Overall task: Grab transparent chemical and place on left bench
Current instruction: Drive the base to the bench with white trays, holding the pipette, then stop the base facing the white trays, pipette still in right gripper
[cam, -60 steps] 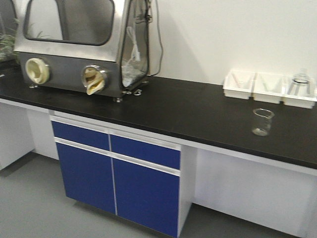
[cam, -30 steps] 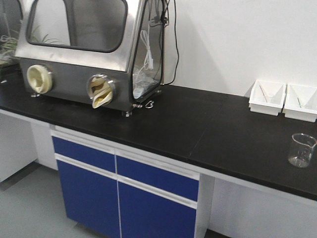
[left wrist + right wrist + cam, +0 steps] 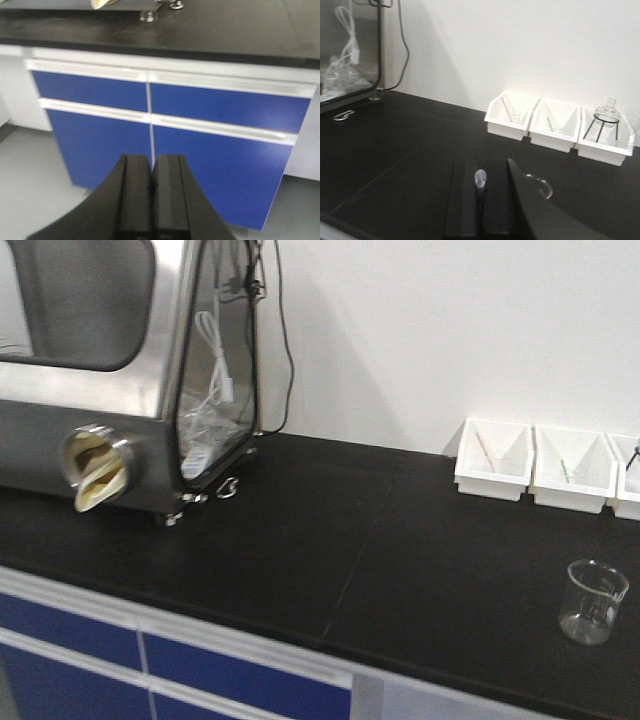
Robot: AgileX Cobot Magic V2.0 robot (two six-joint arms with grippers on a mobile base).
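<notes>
Right jaws are narrow, nearly together, and the gap between them is tiny in the right wrist view, so I can't say whether anything is pinched there. If the transparent chemical is in there, the grab is done, but I can't tell. The right gripper points toward the black tabletop (image 3: pixel 400 540), and by my read it isn't touching down.

Just beyond the jaws an empty glass beaker (image 3: pixel 593 602) stands upright on the tabletop. Further back, the three white bins (image 3: pixel 570 495) line up against the white wall (image 3: pixel 450 340), and the rightmost one carries a round glass flask (image 3: pixel 607 111). Off to the left, the steel glove box (image 3: pixel 110 370) takes up its end.

Left jaws are pressed together on nothing. They point at the blue cabinet doors (image 3: pixel 215 165) under the tabletop, well away from the action.

What's left, as I judge it, is to place the transparent chemical, after grabbing it if that isn't done already. The placement is not yet done.
</notes>
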